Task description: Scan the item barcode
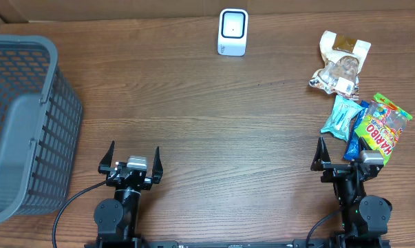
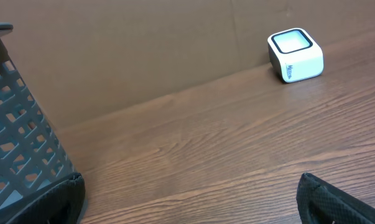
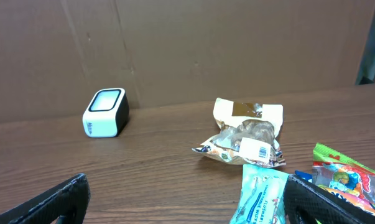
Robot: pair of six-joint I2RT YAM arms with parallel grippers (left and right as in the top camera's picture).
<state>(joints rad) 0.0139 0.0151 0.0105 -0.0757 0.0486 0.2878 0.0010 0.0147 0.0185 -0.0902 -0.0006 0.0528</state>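
Observation:
A white barcode scanner [image 1: 232, 32] stands at the far middle of the table, also showing in the left wrist view [image 2: 295, 55] and the right wrist view [image 3: 105, 112]. Several snack items lie at the right: a clear bag with a barcode label [image 1: 340, 69] [image 3: 246, 137], a teal wipes pack [image 1: 343, 116] [image 3: 262, 196] and a Haribo bag [image 1: 382, 124] [image 3: 346, 177]. My left gripper [image 1: 134, 153] [image 2: 188, 193] is open over bare wood at the near left. My right gripper [image 1: 345, 155] [image 3: 187, 190] is open just short of the teal pack, holding nothing.
A grey slatted basket [image 1: 21, 124] [image 2: 19, 143] fills the left side of the table, close to my left gripper. A blue pack [image 1: 355, 143] lies under the Haribo bag's near edge. A brown cardboard wall runs along the back.

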